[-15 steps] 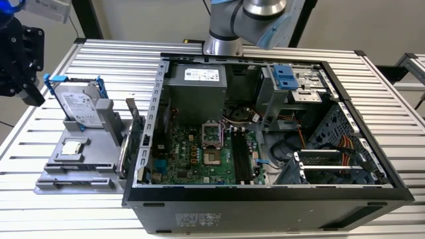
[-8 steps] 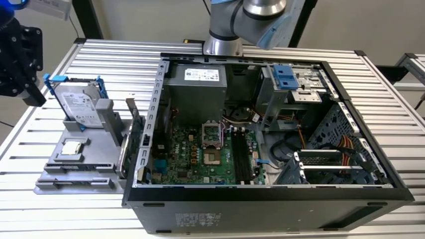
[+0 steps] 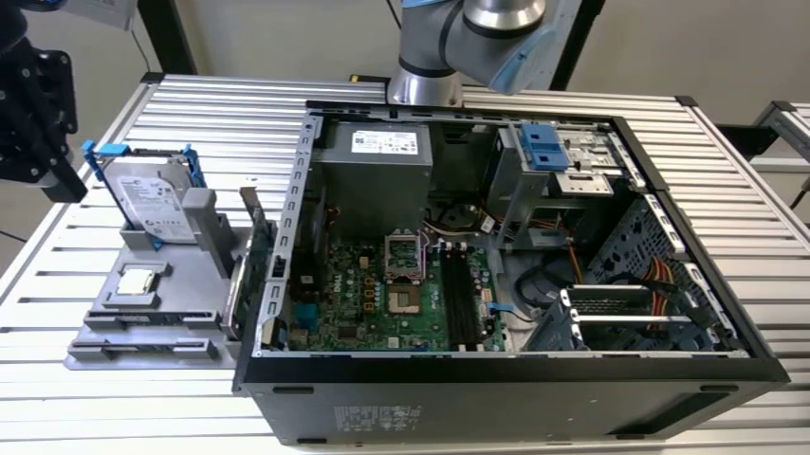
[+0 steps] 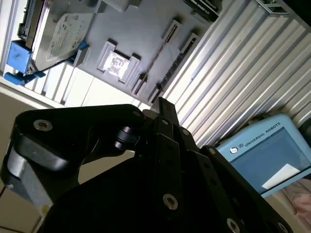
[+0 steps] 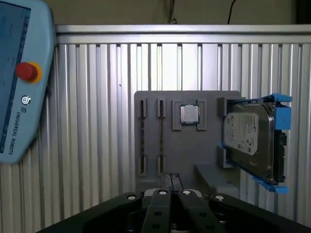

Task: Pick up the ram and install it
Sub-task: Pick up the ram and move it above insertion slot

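My gripper (image 3: 51, 171) hangs at the exterior view's left edge, above the table beside a grey fixture (image 3: 190, 313). In both wrist views its black fingers (image 5: 170, 182) stand pressed together with nothing between them. They point toward the fixture's two narrow slots (image 5: 142, 138). Each slot shows a thin dark strip edge-on (image 4: 155, 60), and I cannot tell whether either is the ram. The open computer case (image 3: 506, 374) lies in the middle of the table. The long black slots (image 3: 458, 299) on its green motherboard (image 3: 355, 303) look bare.
The fixture also carries a hard drive in a blue bracket (image 3: 150, 194) and a square processor chip (image 3: 137, 282). A green card with a metal bracket (image 3: 260, 251) stands upright between fixture and case. A teach pendant (image 5: 19, 77) lies beside the fixture.
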Controlling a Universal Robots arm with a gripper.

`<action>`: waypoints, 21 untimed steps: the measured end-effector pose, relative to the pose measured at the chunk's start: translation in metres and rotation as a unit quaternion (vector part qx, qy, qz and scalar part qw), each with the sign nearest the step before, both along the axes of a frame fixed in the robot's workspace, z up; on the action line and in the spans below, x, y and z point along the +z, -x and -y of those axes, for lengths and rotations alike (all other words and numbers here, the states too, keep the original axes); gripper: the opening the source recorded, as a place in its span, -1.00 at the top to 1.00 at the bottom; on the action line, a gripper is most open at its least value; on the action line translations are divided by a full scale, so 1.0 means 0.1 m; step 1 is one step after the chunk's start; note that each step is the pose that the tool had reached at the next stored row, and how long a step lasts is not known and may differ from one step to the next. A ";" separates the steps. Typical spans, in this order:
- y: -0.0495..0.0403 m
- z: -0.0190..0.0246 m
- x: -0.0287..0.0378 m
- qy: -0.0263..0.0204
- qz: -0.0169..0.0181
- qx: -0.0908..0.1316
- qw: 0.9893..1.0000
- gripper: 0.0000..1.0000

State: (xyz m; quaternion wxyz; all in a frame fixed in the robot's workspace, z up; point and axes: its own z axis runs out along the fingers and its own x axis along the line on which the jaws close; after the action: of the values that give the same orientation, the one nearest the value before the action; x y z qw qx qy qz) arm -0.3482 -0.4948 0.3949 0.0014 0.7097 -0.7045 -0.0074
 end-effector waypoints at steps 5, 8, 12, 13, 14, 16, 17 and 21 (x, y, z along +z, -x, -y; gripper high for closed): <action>0.000 0.000 0.000 0.000 0.000 0.007 1.000 1.00; 0.000 0.000 0.000 0.000 0.000 0.007 1.000 1.00; 0.000 0.000 0.000 0.000 0.000 0.007 1.000 1.00; 0.000 0.000 0.000 0.000 0.000 0.007 1.000 -1.00; 0.000 0.000 0.000 0.000 0.000 0.007 1.000 -1.00; 0.000 0.000 0.000 0.000 0.000 0.007 1.000 -1.00; 0.000 0.000 0.000 0.000 0.000 0.007 1.000 -1.00; 0.000 0.000 0.000 0.000 0.000 0.007 1.000 -1.00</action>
State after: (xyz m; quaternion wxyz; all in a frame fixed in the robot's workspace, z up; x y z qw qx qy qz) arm -0.3482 -0.4948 0.3949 0.0015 0.7150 -0.6991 -0.0074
